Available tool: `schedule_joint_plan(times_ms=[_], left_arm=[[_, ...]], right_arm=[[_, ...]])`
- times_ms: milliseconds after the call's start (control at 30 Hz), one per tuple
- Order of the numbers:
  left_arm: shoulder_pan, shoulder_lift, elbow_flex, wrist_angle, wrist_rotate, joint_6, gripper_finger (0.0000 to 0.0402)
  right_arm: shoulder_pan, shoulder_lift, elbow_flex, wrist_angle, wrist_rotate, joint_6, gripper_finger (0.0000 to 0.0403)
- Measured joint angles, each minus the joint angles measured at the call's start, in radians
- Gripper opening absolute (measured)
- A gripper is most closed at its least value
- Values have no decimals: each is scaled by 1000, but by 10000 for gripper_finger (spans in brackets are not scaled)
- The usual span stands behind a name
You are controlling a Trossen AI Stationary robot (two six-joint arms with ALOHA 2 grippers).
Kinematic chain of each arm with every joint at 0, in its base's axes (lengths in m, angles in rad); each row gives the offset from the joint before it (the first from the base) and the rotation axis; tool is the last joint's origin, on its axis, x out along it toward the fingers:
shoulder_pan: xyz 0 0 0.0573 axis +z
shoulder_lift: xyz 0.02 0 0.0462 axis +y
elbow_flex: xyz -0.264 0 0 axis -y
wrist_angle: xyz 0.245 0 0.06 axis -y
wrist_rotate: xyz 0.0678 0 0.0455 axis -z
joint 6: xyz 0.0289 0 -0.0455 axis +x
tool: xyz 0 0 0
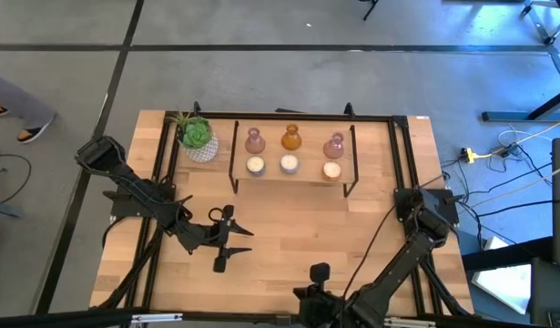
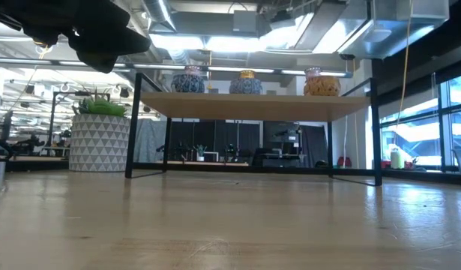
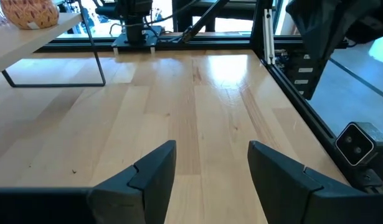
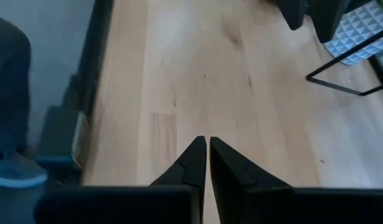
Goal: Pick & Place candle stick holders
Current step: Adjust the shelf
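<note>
Two arms low over the table [image 1: 289, 232]: left gripper [image 3: 211, 180] spread apart, right gripper [image 4: 207, 160] pressed together, both empty.

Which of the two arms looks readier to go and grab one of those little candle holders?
Probably the left: its gripper is open and nearer the candle stick holders; the right gripper is shut at the near edge.

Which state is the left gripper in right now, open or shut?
Open. In its wrist view the left gripper has its two fingers apart, bare table between them, holding nothing.
</note>
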State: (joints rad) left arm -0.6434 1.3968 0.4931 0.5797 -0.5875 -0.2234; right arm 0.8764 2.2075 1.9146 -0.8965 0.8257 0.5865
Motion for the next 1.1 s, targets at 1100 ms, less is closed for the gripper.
schedule_joint_plan(times_ms=[1100], left_arm=[[24, 0, 0, -8, 11, 9, 196]], right_arm=[[-224, -185, -548, 1016, -774, -325, 23]])
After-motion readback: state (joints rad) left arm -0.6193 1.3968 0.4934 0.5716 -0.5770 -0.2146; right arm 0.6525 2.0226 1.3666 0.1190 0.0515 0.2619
